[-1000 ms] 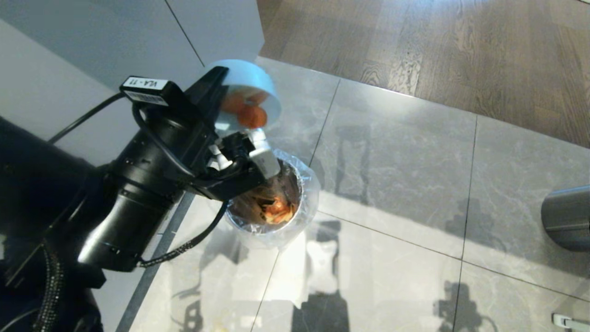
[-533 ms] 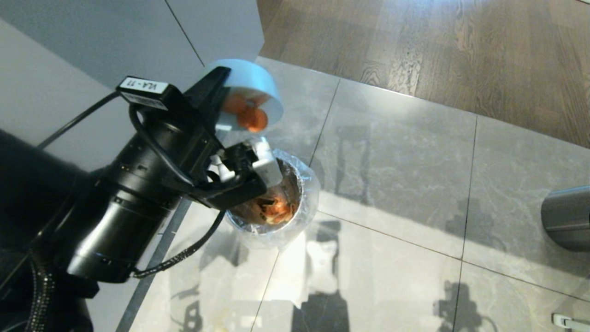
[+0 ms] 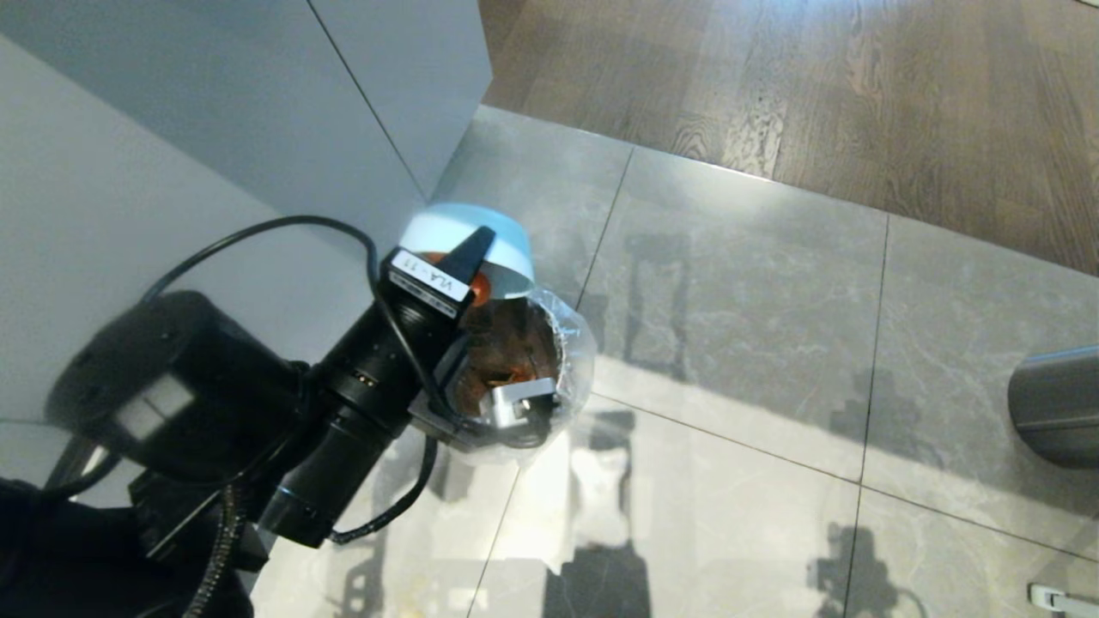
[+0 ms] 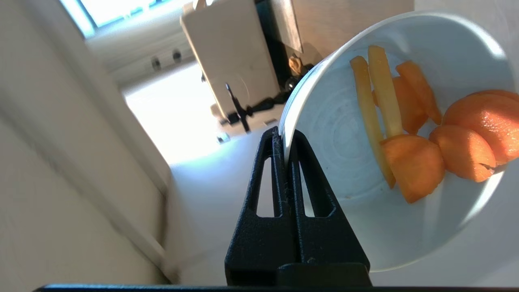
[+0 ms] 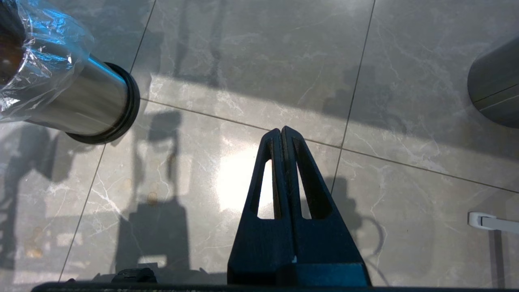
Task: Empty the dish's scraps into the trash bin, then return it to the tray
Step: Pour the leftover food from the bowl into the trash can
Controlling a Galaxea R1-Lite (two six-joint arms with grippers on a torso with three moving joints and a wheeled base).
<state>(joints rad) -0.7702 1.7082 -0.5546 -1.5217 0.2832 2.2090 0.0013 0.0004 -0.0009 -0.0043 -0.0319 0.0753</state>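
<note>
A tiled floor [image 3: 773, 343] meets grey cabinet panels [image 3: 172, 172], where the left arm leans over the bin [image 3: 577, 360], a steel can lined with crinkled plastic and already holding brownish-orange waste. A second bin [image 3: 1056, 403] stands well apart at the right edge. The left tool [image 4: 285, 140] is pinched on the rim of the dish [image 3: 468, 236], which hangs tipped over the bin's far rim. In the left wrist view the scraps [image 4: 413, 162], orange and pale slices, sit inside the dish, gathered toward one side. The right tool [image 5: 282, 134], pressed together and empty, hangs over bare floor. The risk: a thin rim grip could slip as the dish tips, or slices could miss the mouth and hit the tiles. A white label [image 3: 427, 279] on the left arm seems to read "VLA-11".
</note>
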